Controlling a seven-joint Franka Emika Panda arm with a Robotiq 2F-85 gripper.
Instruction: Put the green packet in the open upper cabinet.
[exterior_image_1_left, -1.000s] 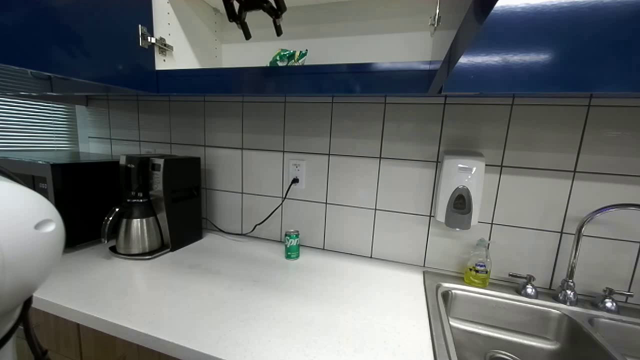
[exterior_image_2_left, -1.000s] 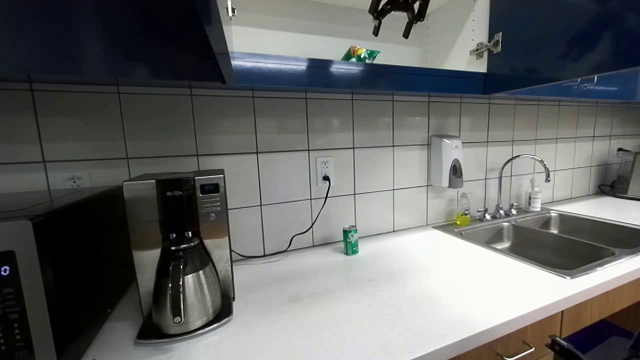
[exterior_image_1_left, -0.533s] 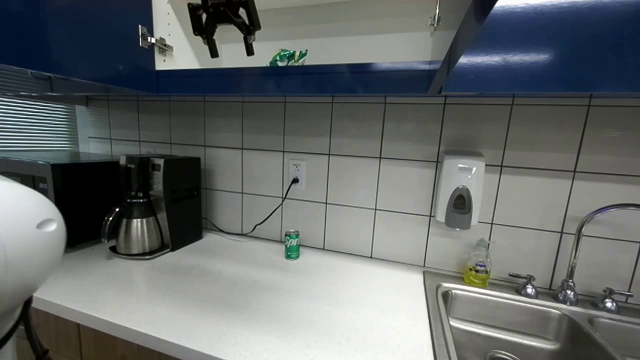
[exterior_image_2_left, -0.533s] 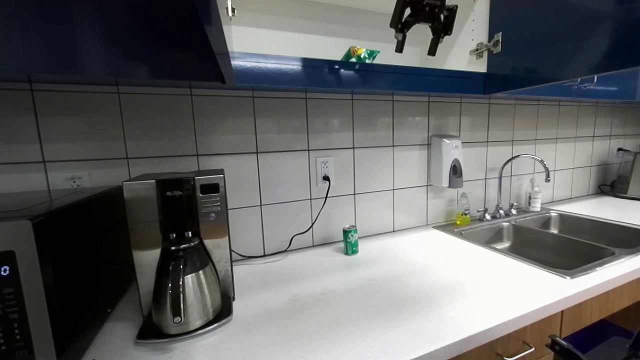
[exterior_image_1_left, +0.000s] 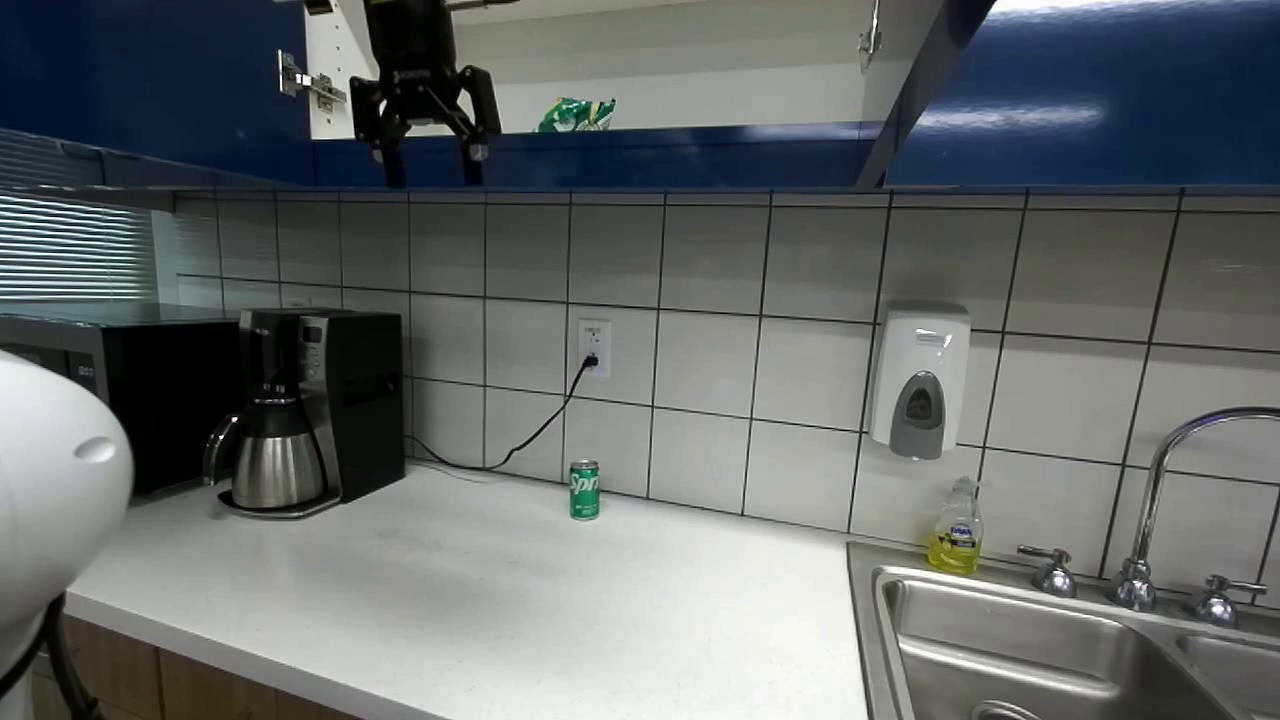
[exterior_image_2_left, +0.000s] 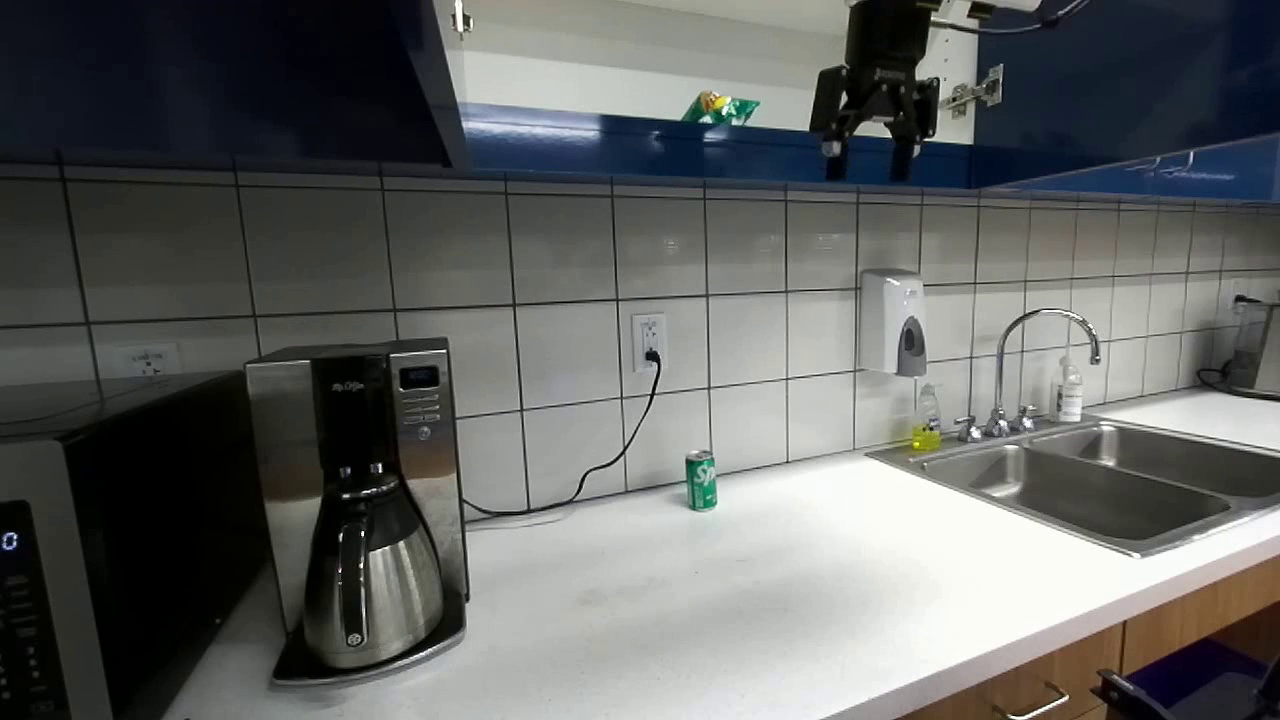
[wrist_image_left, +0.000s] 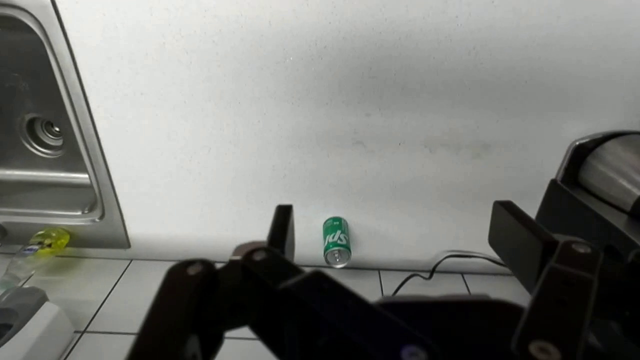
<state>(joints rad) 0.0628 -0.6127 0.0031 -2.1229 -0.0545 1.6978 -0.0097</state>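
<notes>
The green packet (exterior_image_1_left: 577, 116) lies inside the open upper cabinet (exterior_image_1_left: 720, 95), just behind its blue lower edge, in both exterior views. Its bottom is hidden by that edge. It also shows there with a yellow-orange patch (exterior_image_2_left: 722, 108) in the white interior of the cabinet (exterior_image_2_left: 600, 60). My gripper (exterior_image_1_left: 433, 172) is open and empty, pointing down in front of the cabinet, beside the packet and apart from it. Its fingertips (exterior_image_2_left: 868, 166) overlap the blue lower edge. In the wrist view the fingers (wrist_image_left: 393, 215) stand wide apart with nothing held; the packet is out of that view.
A green can (exterior_image_1_left: 584, 490) stands on the white counter (exterior_image_1_left: 480, 610) near the tiled wall. A coffee maker (exterior_image_2_left: 370, 500) and microwave (exterior_image_2_left: 130, 520) stand at one end, the sink (exterior_image_2_left: 1100, 480) at the other. Open blue cabinet doors (exterior_image_1_left: 150, 80) flank the cabinet.
My open gripper has moved down and sideways away from the packet, from inside the cabinet's outline to in front of its lower edge. The packet has not moved.
</notes>
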